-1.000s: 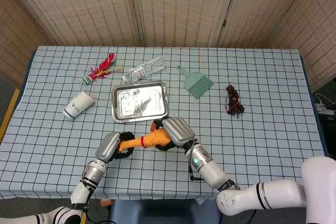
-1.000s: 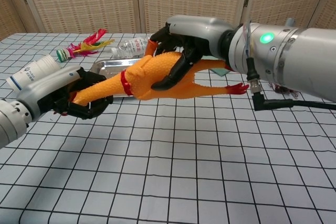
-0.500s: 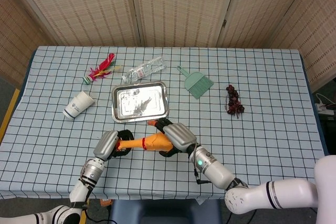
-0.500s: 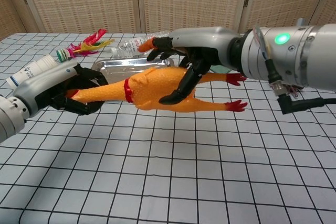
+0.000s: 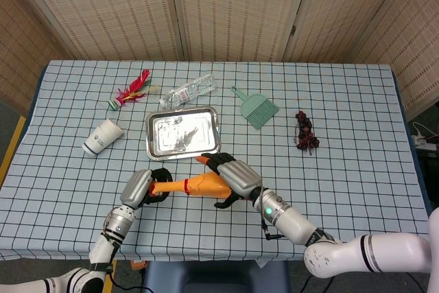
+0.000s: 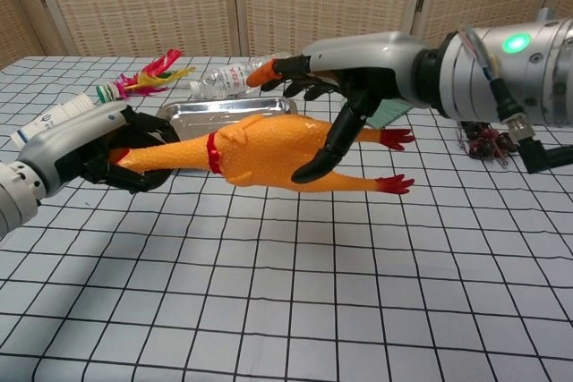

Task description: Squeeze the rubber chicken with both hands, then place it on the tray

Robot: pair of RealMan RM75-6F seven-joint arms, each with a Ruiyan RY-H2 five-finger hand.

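The orange rubber chicken (image 5: 199, 184) (image 6: 269, 145) hangs level just above the table, near the front edge, with its red feet pointing right. My left hand (image 5: 140, 186) (image 6: 89, 145) grips its neck end beyond the red collar. My right hand (image 5: 236, 178) (image 6: 358, 78) reaches over its body with fingers spread. One dark finger (image 6: 327, 145) curls down across the chicken's side, while the others hover above its back. The metal tray (image 5: 149, 135) (image 6: 192, 112) lies flat just behind the chicken.
A paper cup (image 5: 103, 136) lies left of the tray. A feather toy (image 5: 132, 91) and a plastic bottle (image 5: 188, 92) lie behind it. A green dustpan (image 5: 258, 109) and a dark red grape bunch (image 5: 306, 134) are to the right. Folding screens back the table.
My right hand's fingers have spread from a tight squeeze to a loose hold. The chicken has dropped from a tilt to level and shifted slightly left. My left hand keeps the neck.
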